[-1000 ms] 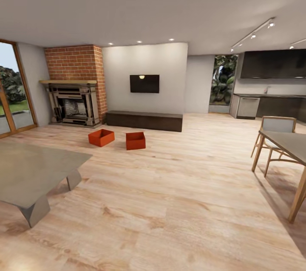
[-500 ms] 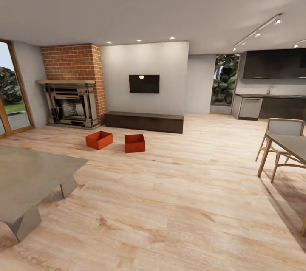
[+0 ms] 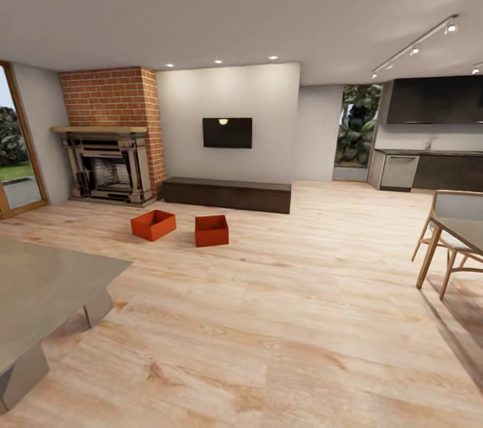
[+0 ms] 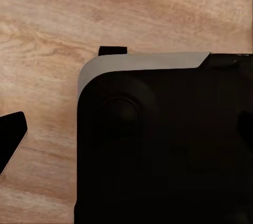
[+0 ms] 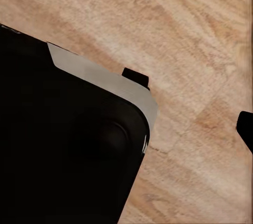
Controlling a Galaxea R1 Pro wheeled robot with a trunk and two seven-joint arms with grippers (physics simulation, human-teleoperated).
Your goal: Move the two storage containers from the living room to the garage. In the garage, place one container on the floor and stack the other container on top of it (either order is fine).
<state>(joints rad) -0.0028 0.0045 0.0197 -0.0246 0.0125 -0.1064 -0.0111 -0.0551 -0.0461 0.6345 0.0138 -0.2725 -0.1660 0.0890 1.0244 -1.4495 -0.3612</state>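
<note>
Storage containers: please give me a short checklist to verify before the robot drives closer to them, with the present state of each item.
1. Both storage containers in sight: ok; left container and right container stand on the wood floor.
2. Containers apart, not stacked: ok.
3. Containers empty: the insides that show look empty; ok.
4. Straight path free: ok; the grey table is to the left, the dining table to the right.
5. Room behind them: low cabinet stands close; leave margin.
6. Grippers ready: cannot tell; the wrist views do not show the finger gap.
</note>
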